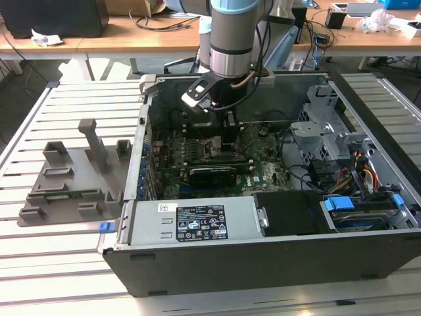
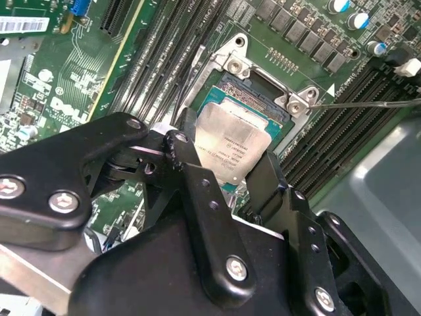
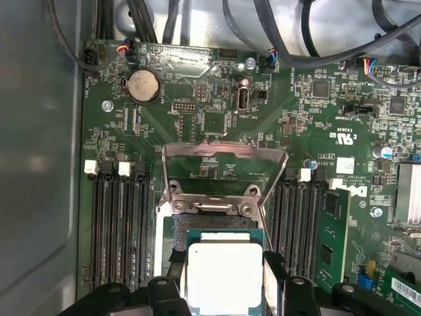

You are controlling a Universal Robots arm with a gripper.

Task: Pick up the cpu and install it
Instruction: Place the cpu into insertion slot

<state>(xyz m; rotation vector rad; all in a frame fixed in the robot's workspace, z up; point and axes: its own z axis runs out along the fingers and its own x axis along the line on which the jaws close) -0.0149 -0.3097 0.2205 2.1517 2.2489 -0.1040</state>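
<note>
The cpu [image 2: 234,146] is a flat square chip with a dull silver top. My gripper [image 2: 227,164] is shut on it, one black finger [image 2: 182,153] on each of two opposite edges. In the first wrist view the cpu [image 3: 223,276] hangs over the near part of the open socket [image 3: 209,227], whose metal load plate [image 3: 223,164] stands flipped up. I cannot tell whether the chip touches the socket. In the exterior view the gripper [image 1: 229,135] reaches down into the open computer case [image 1: 263,263], above the green motherboard [image 1: 197,155].
Black memory slots [image 3: 118,224] flank the socket on both sides, and a green memory stick [image 3: 331,230] stands in one. A thin lever wire [image 2: 368,103] runs past the socket. Cables [image 3: 296,39] hang along the case wall. A grey parts fixture [image 1: 69,178] lies outside the case.
</note>
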